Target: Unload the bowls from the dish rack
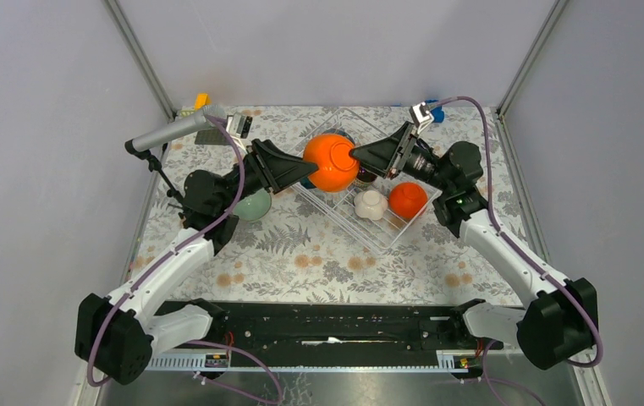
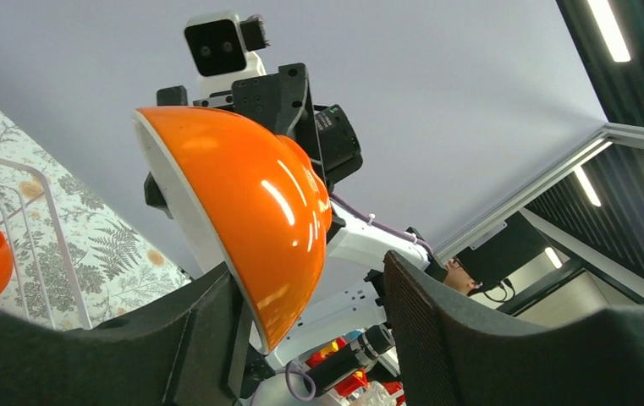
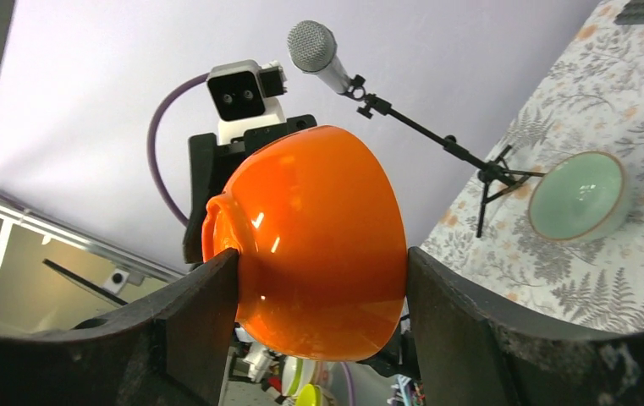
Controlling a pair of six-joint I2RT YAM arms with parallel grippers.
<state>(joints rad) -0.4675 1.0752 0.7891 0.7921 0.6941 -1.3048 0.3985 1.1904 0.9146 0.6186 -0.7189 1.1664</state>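
Top external | orange bowl (image 1: 332, 161) aloft, pinched between right jaws; left jaws spread astride its rim, one side clear | risk: right releases early, glossy bowl slips, drops onto dish rack (image 1: 399, 233) below jaws.

We see both arms reaching from the near edge toward the far middle, elbows pushed outward, so the two grippers meet nose to nose in the air. The left arm (image 1: 166, 262) climbs from the near left and turns inward to the right. The right arm (image 1: 504, 245) mirrors it from the near right, turning inward to the left. The right gripper (image 3: 320, 258) has its fingers pressed on opposite sides of the orange bowl (image 1: 331, 161), carrying it aloft. The left gripper (image 2: 310, 271) straddles that bowl's rim from the left; one finger (image 2: 208, 330) lies against the wall; the other finger (image 2: 437, 321) stands off with a gap showing, so the jaws are not closed.
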